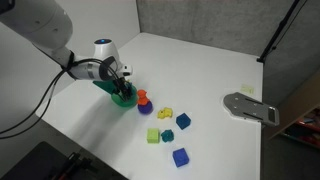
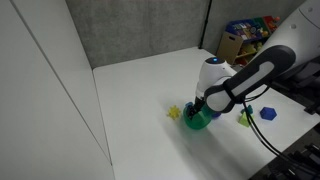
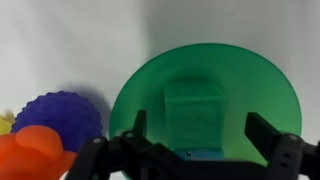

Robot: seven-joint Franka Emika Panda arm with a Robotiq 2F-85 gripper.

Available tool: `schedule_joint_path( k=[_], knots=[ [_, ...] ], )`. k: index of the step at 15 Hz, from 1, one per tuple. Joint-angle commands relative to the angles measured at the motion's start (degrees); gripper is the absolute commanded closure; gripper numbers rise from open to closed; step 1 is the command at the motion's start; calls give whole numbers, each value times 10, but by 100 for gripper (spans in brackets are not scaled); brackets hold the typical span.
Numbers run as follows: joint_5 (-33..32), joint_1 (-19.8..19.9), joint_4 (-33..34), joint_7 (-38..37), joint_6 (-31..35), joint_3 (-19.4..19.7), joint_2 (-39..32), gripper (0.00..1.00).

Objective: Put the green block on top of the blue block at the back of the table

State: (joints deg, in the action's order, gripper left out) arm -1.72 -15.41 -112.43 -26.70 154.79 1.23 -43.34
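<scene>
Here the green block (image 3: 193,108) sits inside the green bowl (image 3: 270,80), so we judge it must be lifted out first. The gripper (image 3: 200,120) hangs just above it, jaws spread wide on both sides, holding nothing. The blue block (image 1: 184,121) stands well apart, past the purple ball (image 3: 58,115).

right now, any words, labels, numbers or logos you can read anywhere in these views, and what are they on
No text can be read in any view.
green block: a faint raised pattern on its face in the wrist view, too blurred to read as letters or numbers.
coloured packs on the shelf at the back in an exterior view: any print is too small and blurred to read.
</scene>
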Motion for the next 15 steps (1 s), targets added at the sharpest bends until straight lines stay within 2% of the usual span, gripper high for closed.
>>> schedule_joint_path(
  k=[1, 15],
  knots=[
    [6, -12, 4, 13, 19, 11, -7, 0],
    [-4, -66, 9, -4, 51, 65, -32, 0]
  ],
)
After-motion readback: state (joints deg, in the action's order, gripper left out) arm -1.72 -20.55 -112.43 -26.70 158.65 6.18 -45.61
